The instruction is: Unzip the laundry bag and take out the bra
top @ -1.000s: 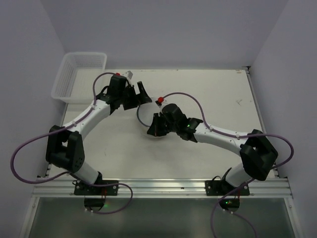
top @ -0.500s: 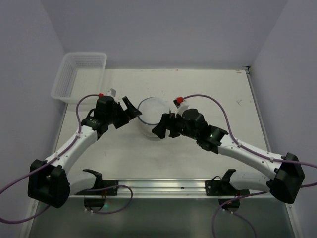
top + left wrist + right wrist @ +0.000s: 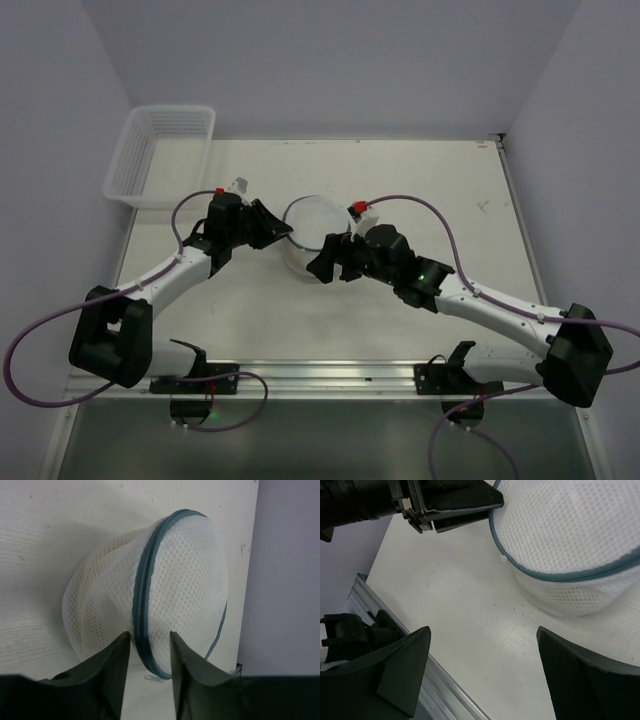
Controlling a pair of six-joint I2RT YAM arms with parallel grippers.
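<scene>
Two grippers flank the laundry bag [image 3: 314,222] at the overhead frame's centre. The left gripper [image 3: 148,641], fingers narrowly parted, straddles its zipper [image 3: 141,590] at left. The right gripper [image 3: 484,630], spread wide, hovers just below.

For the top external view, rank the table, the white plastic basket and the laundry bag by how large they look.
1. Table: by far the largest.
2. White slatted plastic basket: at the table's far left corner, clearly second.
3. Laundry bag: the smallest, and visibly smaller than the basket.
</scene>
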